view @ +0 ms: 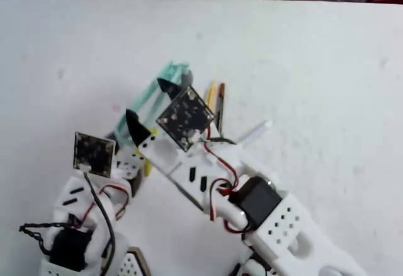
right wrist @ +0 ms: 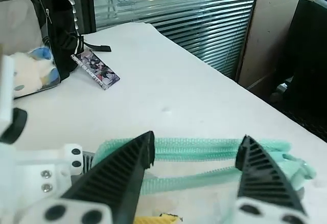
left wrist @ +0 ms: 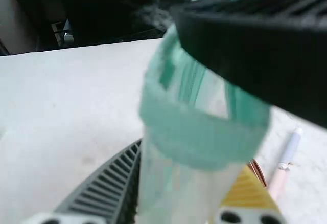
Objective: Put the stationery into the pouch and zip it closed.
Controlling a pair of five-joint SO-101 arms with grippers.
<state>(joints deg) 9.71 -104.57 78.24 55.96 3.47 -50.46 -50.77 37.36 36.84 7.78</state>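
Near the table's middle, the left gripper pinches the mint mesh pouch. The right gripper is spread wide over its zipper edge. The high view adds pens lying just beside the pouch.

The pouch lies on the table, just left of two pens. A third pen lies further right. The right gripper reaches over the pouch, its open fingers spaced along the pouch's length. The left gripper sits at the pouch's near end.
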